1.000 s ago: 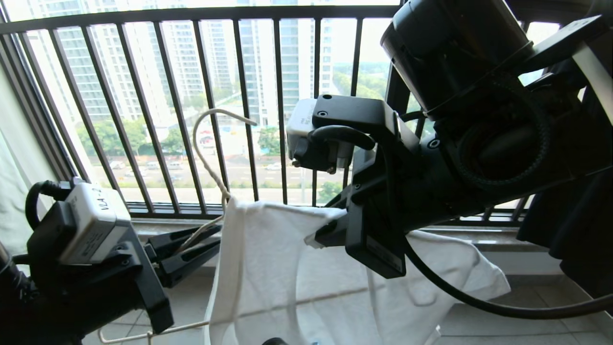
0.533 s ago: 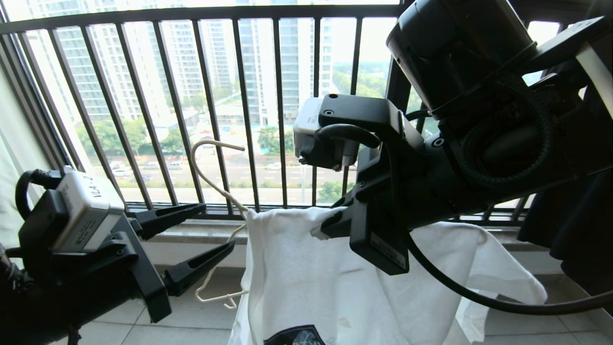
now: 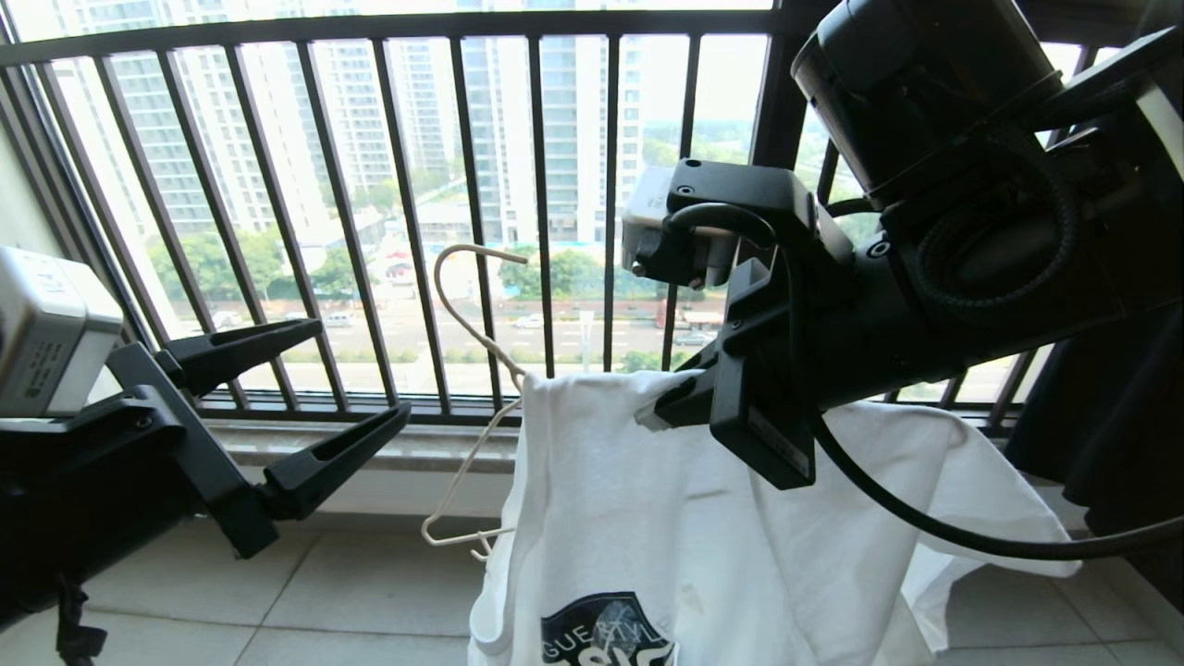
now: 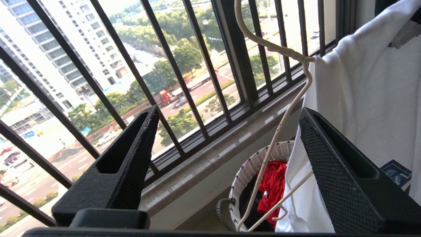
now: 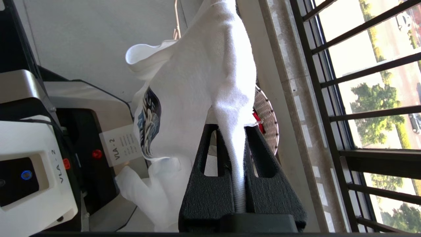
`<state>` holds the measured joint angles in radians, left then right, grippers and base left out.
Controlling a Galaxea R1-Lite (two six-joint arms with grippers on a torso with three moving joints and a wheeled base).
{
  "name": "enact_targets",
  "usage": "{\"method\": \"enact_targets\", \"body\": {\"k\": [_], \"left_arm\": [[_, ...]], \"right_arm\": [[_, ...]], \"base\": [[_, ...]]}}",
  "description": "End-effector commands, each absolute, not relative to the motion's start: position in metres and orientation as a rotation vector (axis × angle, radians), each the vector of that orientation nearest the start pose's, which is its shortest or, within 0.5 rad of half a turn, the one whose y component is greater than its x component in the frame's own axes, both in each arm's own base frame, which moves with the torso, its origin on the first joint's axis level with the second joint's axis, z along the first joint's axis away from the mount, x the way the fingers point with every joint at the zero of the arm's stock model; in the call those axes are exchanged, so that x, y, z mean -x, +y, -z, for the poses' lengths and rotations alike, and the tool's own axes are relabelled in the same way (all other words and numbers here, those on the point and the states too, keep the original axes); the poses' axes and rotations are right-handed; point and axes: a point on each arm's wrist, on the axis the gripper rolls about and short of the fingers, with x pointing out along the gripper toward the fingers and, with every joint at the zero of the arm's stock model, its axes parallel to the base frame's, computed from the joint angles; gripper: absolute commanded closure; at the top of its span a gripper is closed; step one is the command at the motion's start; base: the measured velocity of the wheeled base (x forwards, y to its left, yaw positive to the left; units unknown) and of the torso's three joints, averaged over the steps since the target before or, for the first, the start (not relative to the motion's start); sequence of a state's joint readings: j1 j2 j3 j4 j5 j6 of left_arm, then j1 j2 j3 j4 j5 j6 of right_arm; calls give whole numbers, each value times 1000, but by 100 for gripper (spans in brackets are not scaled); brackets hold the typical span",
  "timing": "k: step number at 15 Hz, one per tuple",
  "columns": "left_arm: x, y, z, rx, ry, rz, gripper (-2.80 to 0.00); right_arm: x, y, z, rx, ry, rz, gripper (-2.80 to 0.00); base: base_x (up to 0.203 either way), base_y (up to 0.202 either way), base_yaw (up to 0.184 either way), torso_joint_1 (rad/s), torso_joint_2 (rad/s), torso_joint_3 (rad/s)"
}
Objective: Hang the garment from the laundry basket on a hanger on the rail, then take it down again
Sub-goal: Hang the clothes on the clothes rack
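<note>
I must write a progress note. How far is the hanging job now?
Done: the shirt is out of the basket, with the hanger in its neck. In hand: the right tool pinches the shirt; the left tool stands open, empty. Left: hooking on the rail, not in view, then taking down.

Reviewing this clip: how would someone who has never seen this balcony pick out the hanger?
Look in front of the black railing, at the white T-shirt pinched by the right gripper. The hanger pokes out of its collar: thin, cream wire with a long curved hook, the only pale wire among dark bars.
</note>
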<state>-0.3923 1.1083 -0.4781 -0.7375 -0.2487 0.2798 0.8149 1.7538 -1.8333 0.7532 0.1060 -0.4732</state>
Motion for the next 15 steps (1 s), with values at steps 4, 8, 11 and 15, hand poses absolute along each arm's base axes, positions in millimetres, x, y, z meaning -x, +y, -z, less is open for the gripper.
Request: {"method": "enact_targets", "body": {"k": [4,8,11,15], "left_arm": [[-139,-63,-244,-223,-125,632,0],[-162,-69,-237,-158,134,632,0],[-181,-76,-236,-74,325,627,0],[-211,-88,-221,5,619,603,0]], "right_arm": [[-221,208,-334,633,395,-961,0],[-221,204,-339,626,379,-946,0],[-222,202,-344,609,337,-937,0],[-222,202,-349,590,299,-929,0]], "base": [[0,0,0,0,0,0],[0,0,0,0,0,0],[0,0,0,0,0,0],[0,0,0,0,0,0]]}}
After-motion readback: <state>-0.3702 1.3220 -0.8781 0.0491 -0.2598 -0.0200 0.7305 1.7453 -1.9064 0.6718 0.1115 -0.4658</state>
